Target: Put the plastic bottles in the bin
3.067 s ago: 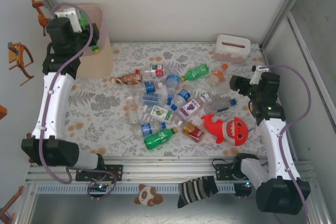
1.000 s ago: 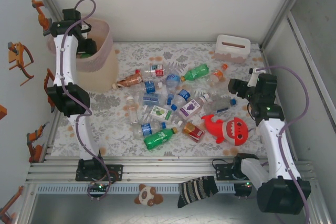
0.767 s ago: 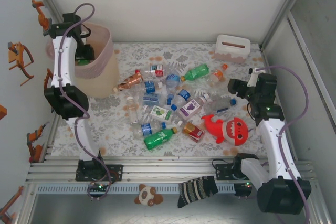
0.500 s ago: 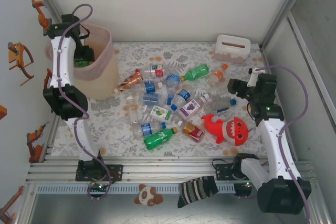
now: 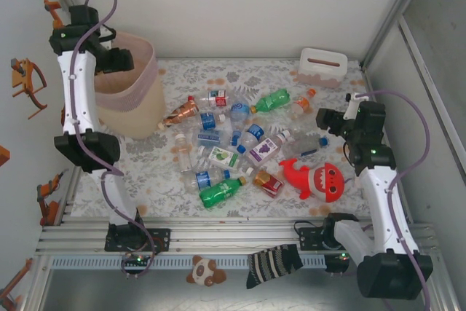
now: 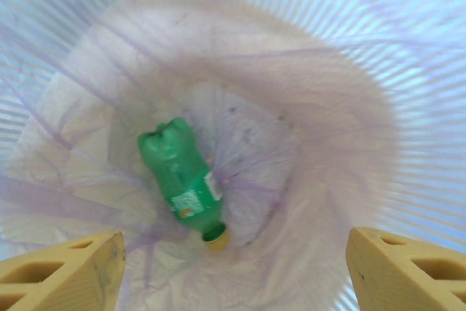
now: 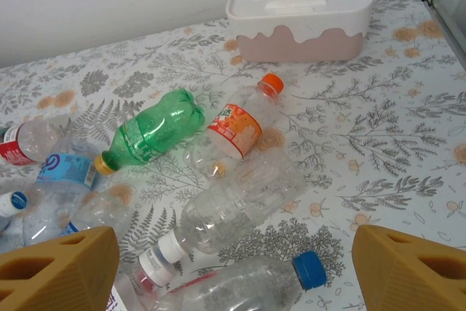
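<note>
Your left end effector hangs over the mouth of the pink bin, fingers spread wide with nothing between them. One green bottle lies on its side on the bin's floor. Your right end effector is likewise wide open and empty, above the bench, where the other plastic bottles lie scattered near the middle, beside a red shark plush.

Bin: stood upper left on the table.
In the bin: one bottle lay on its side.
Loose bottles: lay scattered mid-frame, right of the bin.
Shark plush: lay right of them.
Slotted box: sat behind, upper right.
</note>
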